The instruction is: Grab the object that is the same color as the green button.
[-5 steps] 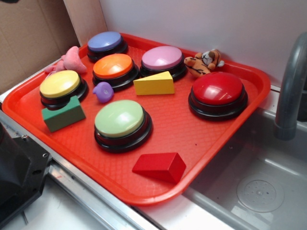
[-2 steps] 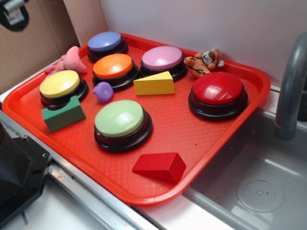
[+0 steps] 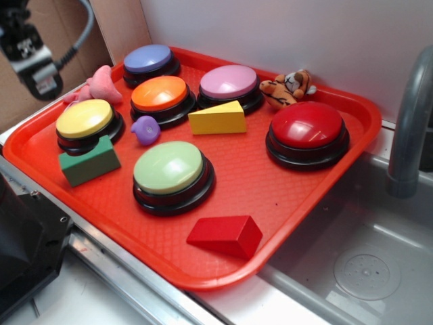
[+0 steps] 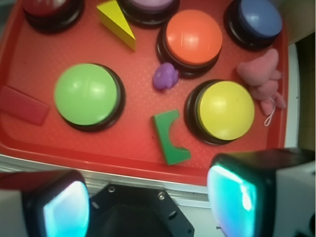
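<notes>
The red tray (image 3: 308,193) lies below and ahead of the gripper (image 4: 148,197), which hangs high, released, with nothing between its two pads.

The biggest danger, I think, is the yellow button (image 4: 225,109). It stands close beside the green block (image 4: 169,137), just ahead of the gripper and slightly to its right side in the wrist view. If one finger comes down on that side, it can land on the dome, press it, or slide off and push the block away.

The green button (image 4: 86,94) is ahead and to the left, apart from the block. Its colour is paler, so a wrong aim could go to the button and not to the block.

The block has a curved notch on the side facing the yellow button, so the pads may close on an uneven face and the block can twist out.

The small purple toy (image 4: 165,76) sits further ahead, beyond the block; an overshoot could knock it.
</notes>
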